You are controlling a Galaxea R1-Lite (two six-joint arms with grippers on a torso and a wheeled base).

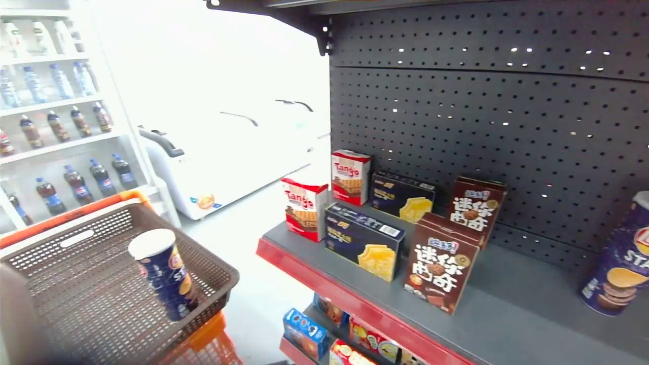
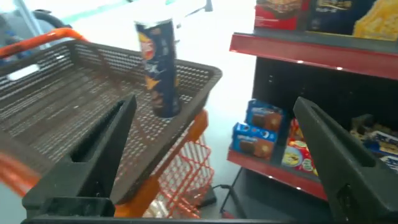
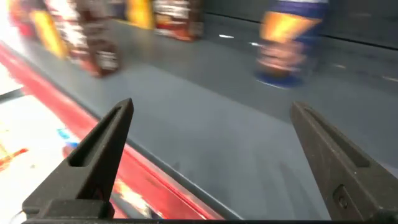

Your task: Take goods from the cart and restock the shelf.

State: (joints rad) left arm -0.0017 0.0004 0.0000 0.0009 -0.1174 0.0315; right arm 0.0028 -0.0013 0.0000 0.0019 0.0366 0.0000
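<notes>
Beside the shelf (image 1: 507, 309), our left pincer (image 2: 214, 109) and right pincer (image 3: 211, 109) gape empty; a glancing touch could tip the tall can (image 1: 163, 274) in the cart (image 1: 76, 284).

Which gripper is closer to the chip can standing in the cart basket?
Left. The left gripper is open beside the basket, facing the chip can; the right gripper is open over the shelf, away from the basket.
</notes>
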